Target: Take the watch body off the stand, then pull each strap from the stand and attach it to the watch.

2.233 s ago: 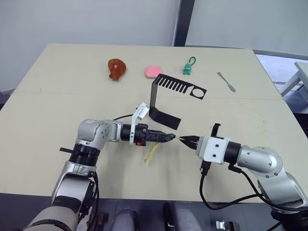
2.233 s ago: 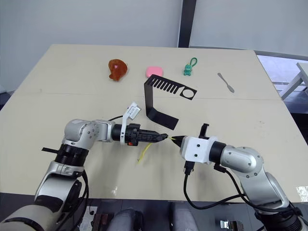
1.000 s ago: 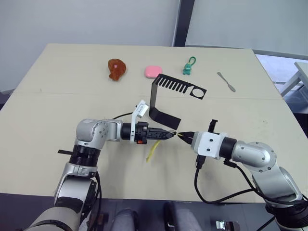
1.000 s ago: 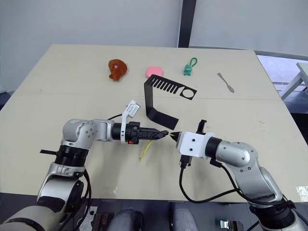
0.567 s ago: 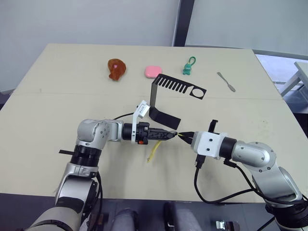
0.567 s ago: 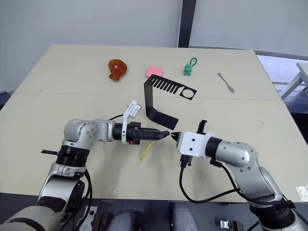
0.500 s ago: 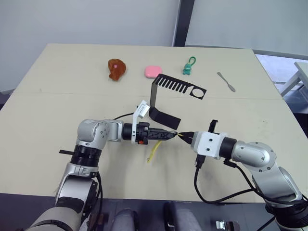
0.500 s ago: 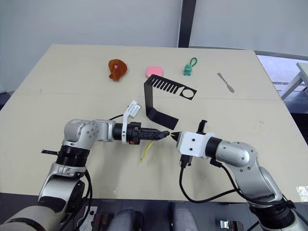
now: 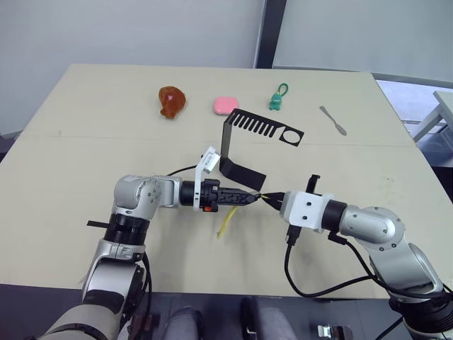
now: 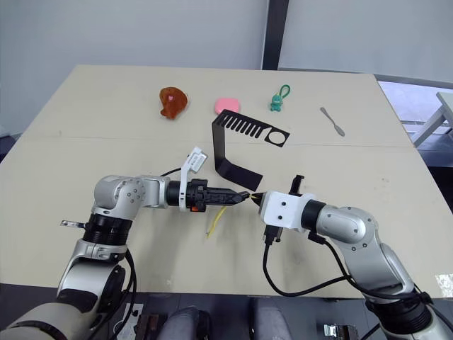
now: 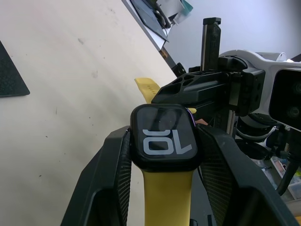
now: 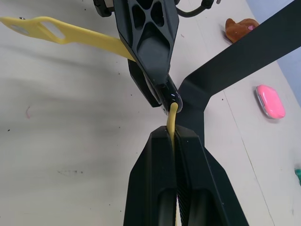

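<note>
Left gripper (image 11: 162,155) clamped on watch body (image 11: 163,136), first strap (image 9: 224,225) dangling below; right gripper (image 12: 174,134) pinching second strap (image 12: 173,117), end-on at the case for attachment.

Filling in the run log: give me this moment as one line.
left pincer: shut on watch body, one strap attached | right pincer: shut on second strap, at watch edge | stand: bare

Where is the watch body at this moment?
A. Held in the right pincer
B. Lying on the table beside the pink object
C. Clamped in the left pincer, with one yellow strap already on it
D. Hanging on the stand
C: in the left wrist view the watch body sits between the left pincer's fingers, with a yellow strap joined to it.
</note>
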{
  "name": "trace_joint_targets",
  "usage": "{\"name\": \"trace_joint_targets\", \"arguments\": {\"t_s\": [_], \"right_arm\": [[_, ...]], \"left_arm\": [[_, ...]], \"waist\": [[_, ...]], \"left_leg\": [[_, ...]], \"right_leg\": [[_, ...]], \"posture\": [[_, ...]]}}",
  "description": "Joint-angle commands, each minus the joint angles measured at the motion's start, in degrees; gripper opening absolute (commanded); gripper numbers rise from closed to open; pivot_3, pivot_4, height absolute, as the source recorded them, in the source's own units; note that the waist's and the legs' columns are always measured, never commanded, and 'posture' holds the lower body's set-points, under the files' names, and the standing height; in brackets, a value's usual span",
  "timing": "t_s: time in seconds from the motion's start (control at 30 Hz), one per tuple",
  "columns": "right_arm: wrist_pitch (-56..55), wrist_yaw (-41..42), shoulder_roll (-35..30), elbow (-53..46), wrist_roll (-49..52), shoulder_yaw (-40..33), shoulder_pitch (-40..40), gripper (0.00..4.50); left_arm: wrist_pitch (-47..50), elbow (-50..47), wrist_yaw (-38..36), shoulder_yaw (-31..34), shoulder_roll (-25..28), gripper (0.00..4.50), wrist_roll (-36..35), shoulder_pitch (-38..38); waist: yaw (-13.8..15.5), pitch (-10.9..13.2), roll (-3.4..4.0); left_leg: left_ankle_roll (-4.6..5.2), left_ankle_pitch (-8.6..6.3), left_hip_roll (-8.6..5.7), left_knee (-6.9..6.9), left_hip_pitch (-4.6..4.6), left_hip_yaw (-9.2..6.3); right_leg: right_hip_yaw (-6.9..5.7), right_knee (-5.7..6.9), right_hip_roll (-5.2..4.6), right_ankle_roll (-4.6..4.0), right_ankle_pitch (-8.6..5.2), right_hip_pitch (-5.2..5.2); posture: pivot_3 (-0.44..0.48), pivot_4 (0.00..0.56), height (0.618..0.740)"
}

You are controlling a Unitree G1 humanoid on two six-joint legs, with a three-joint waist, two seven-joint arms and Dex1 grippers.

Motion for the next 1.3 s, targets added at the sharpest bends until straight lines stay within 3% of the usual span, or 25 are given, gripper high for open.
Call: {"name": "trace_joint_targets", "arguments": {"t_s": [0.03, 1.3], "right_arm": [[-0.95, -0.62, 0.85, -2.51, 0.73, 0.43, -1.31, 0.00], [-0.76, -0.86, 1.12, -2.16, 0.21, 0.25, -1.78, 0.00]], "left_arm": [[0.32, -3.00, -0.35, -0.76, -1.71, 1.60, -2.56, -0.55], [-0.23, -2.75, -0.35, -0.41, -2.19, 1.60, -2.49, -1.15]], "waist": [[-0.01, 0.00, 0.00], [-0.02, 0.00, 0.00]], "left_leg": [[0.00, 0.00, 0.00, 0.00, 0.00, 0.00], [0.00, 0.00, 0.01, 0.00, 0.00, 0.00]], "right_leg": [[0.00, 0.00, 0.00, 0.00, 0.00, 0.00], [0.00, 0.00, 0.01, 0.00, 0.00, 0.00]], "posture": [[0.000, 0.150, 0.740], [0.000, 0.150, 0.740]]}}
